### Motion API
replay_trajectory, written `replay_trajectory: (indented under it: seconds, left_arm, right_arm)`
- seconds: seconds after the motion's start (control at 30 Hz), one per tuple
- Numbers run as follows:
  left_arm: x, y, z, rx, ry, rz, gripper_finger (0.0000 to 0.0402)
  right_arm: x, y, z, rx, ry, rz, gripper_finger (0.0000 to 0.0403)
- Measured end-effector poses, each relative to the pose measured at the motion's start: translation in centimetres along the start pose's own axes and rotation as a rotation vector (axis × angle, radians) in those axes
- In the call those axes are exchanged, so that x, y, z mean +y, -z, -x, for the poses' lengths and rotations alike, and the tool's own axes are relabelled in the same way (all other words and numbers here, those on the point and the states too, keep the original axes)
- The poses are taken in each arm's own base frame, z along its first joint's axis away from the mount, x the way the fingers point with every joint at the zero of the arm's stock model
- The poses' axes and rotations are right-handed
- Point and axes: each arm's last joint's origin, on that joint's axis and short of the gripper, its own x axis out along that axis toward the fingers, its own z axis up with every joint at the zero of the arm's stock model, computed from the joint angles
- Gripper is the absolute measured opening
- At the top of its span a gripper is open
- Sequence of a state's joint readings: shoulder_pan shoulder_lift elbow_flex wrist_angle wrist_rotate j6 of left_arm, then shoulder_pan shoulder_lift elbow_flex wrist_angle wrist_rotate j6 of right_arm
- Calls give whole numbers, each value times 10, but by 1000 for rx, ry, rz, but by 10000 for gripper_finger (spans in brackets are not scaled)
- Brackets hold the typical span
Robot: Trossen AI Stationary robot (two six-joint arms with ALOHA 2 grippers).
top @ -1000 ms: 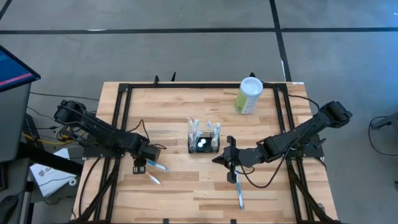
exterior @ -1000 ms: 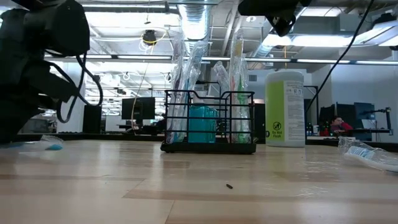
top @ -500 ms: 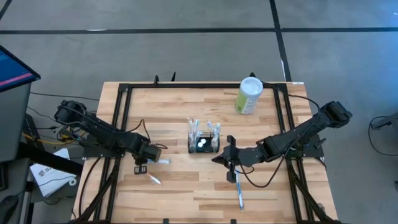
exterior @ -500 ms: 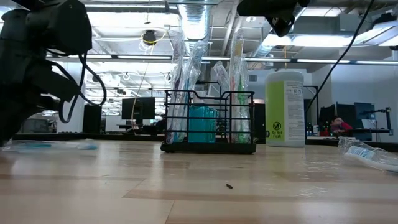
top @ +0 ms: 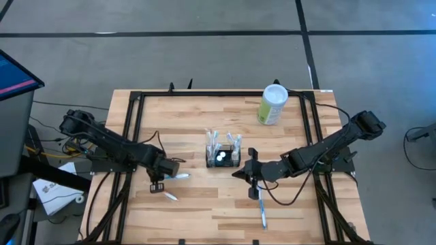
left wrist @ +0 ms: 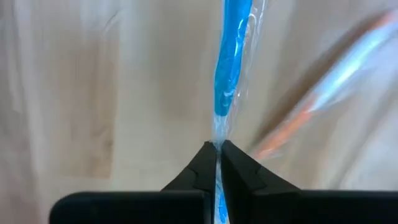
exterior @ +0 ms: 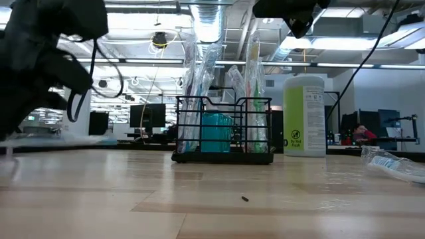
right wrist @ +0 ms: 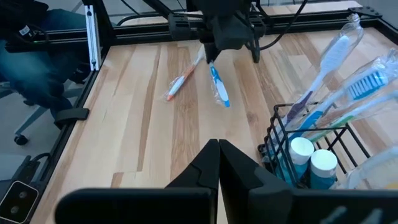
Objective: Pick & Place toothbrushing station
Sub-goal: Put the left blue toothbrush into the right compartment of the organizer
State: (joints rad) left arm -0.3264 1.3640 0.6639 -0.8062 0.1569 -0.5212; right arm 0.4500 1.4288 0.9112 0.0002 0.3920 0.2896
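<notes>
1. Now, on the left side of the surface [top: 204,204], the left pincer [top: 165,177] is clamped on the wrapped end of a blue toothbrush [left wrist: 229,68]; in the left wrist view the tips pinch the clear wrapper with no gap between them.
2. The blue toothbrush's long axis runs straight out from that pincer, toward the middle of the surface. An orange toothbrush [right wrist: 184,81] lies loose just beside it.
3. The toothbrushing station [top: 223,156], a black wire caddy, stands upright near the centre of the surface, to the right of the left pincer. Its long axis runs across the surface, left to right, and its open top faces up. It already holds several wrapped brushes and two white-capped tubes.
4. The right pincer [top: 255,178] waits just in front of the caddy's right end, fingers together and holding nothing. It is the nearer arm to the caddy.
5. Another wrapped brush [top: 261,210] lies in front of that pincer, and a green canister [top: 273,105] stands well apart at the far right.
</notes>
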Motion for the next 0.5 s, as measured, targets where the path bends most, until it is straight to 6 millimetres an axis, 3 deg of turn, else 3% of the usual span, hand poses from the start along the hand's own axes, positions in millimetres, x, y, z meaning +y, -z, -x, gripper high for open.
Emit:
replay_trajectory:
  seconds: [0.5]
  left_arm:
    - [-29, -26, 44, -46, 250, 157, 3]
  right_arm:
    - [11, -6, 3, -78, -74, 139, 0]
